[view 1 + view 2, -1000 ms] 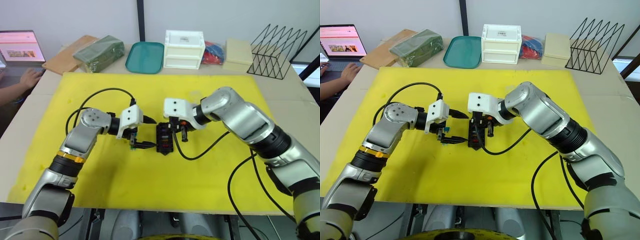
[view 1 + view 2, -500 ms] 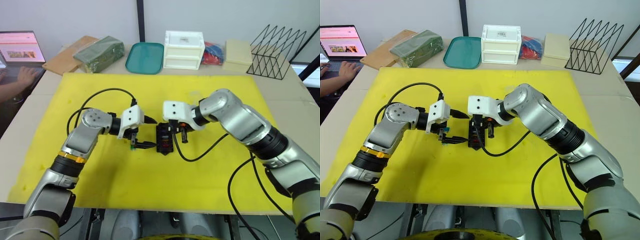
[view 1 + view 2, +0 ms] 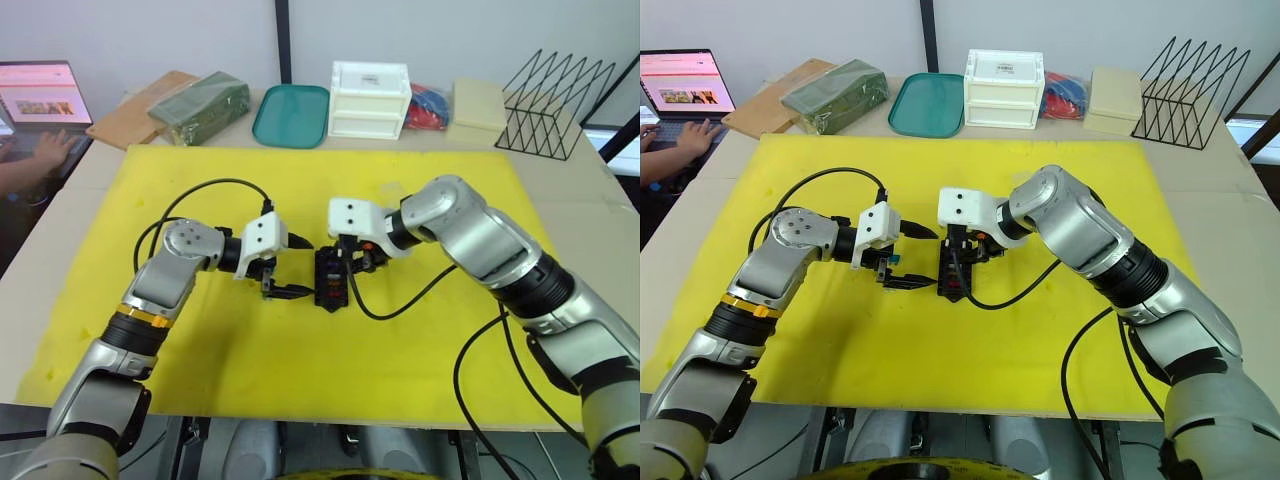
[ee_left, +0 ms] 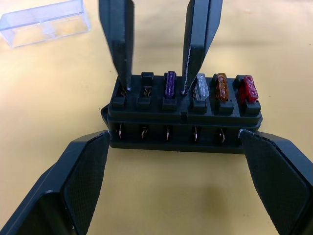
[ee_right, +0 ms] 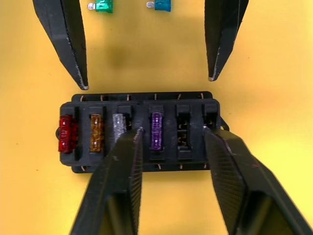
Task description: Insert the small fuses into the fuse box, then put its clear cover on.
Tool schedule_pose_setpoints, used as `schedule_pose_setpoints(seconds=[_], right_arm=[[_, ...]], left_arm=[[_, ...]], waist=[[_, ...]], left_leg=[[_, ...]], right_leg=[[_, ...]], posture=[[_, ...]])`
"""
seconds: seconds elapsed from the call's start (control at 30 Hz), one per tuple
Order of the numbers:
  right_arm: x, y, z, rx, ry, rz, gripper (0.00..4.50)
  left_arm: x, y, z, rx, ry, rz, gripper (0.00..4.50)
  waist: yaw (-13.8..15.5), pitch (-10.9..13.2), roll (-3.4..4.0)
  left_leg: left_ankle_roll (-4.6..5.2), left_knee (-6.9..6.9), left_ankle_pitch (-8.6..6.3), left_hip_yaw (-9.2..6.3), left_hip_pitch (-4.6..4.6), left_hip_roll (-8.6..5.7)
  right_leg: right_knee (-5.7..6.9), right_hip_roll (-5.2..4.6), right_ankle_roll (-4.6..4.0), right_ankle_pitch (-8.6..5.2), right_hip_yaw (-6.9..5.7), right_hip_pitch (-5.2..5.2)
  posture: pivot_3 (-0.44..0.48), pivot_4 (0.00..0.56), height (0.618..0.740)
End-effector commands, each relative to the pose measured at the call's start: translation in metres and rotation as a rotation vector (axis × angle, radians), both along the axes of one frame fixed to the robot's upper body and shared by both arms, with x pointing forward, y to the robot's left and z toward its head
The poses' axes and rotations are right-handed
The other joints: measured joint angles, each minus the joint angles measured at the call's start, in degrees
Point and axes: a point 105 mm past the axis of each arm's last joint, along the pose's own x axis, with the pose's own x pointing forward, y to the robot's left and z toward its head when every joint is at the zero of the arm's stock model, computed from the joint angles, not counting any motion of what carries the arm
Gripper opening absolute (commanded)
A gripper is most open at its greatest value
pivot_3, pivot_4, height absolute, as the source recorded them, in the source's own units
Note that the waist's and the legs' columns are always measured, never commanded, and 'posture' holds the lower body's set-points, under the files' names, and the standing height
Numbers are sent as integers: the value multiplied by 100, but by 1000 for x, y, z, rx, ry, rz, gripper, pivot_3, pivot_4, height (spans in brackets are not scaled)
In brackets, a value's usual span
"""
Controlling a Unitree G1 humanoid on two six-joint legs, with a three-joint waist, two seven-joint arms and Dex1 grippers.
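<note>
the fuse box (image 3: 329,283) sits near the middle of the yellow mat (image 3: 200,400), a small black block with both grippers closing in on it from either side. in the right wrist view four of its slots are filled in one row: the red fuse (image 5: 66,133) at one end, then the orange fuse (image 5: 96,132), the grey fuse (image 5: 118,128) and the purple fuse (image 5: 156,130), with the two slots beyond the purple one bare. the right gripper (image 5: 172,129) is down over the box with its fingers spread apart, one tip touching the block beside the grey fuse and the other at the far empty slots, holding nothing. the left gripper (image 3: 290,266) hovers just beside the box on the robot's left, its two black fingers also wide apart and empty, framing the block's long side without touching it. the green fuse (image 5: 102,5) and the teal fuse (image 5: 161,5) lie loose on the mat under the left gripper, back from its fingertips. the clear cover (image 4: 45,21) lies on the mat on the right gripper's side of the box, near it but apart. at the back of the table stand a teal tray (image 3: 291,115), a white drawer box (image 3: 369,99) and a black wire rack (image 3: 557,103). a person's hand (image 3: 50,150) rests at a laptop (image 3: 40,92) off the robot's far left.
</note>
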Motion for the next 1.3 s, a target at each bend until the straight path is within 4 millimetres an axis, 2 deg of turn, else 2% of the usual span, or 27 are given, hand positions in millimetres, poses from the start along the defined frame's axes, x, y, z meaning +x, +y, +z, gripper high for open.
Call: schedule_pose_setpoints(seconds=[0.03, 0.23, 0.33, 0.47, 0.63, 0.93, 1.23, 1.3], right_arm=[[-5, 6, 22, 46, -40, 39, 1913], [-9, 9, 40, 101, -49, 47, 1913], [-10, 10, 43, 126, -49, 55, 1334], [-11, 9, 38, 135, -42, 57, 36], [-12, 7, 22, 145, -11, 70, 36], [-5, 2, 11, 142, -10, 38, 36], [-1, -12, -21, 58, 19, 8, 36], [-1, -12, -22, 57, 15, 10, 36]], left_arm=[[0, -2, 9, -12, -49, -8, 4500], [3, 1, 10, -16, -55, 8, 4500], [5, 2, 11, -19, -57, 14, 4500], [5, 4, 12, -19, -58, 17, 4500], [5, 4, 12, -20, -57, 20, 4500], [3, 3, 13, -21, -57, 17, 4500], [2, 1, 14, -20, -58, 6, 4500], [1, 2, 14, -19, -57, 6, 4500]], waist=[[-5, 0, 0], [-9, 0, 0], [-3, 0, 0], [-7, 0, 0], [-3, 0, 0], [-8, 0, 0], [-5, 0, -1], [-4, 0, 0]], left_leg=[[0, 0, 0, 0, 0, 0], [0, 0, 0, 0, 0, 0], [0, 0, 0, 0, -1, 0], [0, 0, 0, 0, -1, 0], [0, 0, 0, 0, -2, 0], [0, 0, 0, 0, -1, 0], [0, 0, 0, 0, 2, 0], [0, 0, 0, 0, 4, 0]], right_leg=[[0, 0, 0, 0, 0, 0], [2, 0, 0, 0, 0, -2], [1, 0, 0, 0, 0, -2], [2, 0, 0, 0, 1, -2], [1, 0, 0, 0, 1, -2], [3, 1, 0, 0, 1, -3], [2, 1, 0, 0, 1, 1], [2, 1, 0, 0, 1, 4]], posture=[[0, 150, 740], [0, 150, 740], [0, 150, 740], [0, 150, 740], [0, 150, 740], [0, 150, 740], [0, 150, 740], [0, 150, 740]])
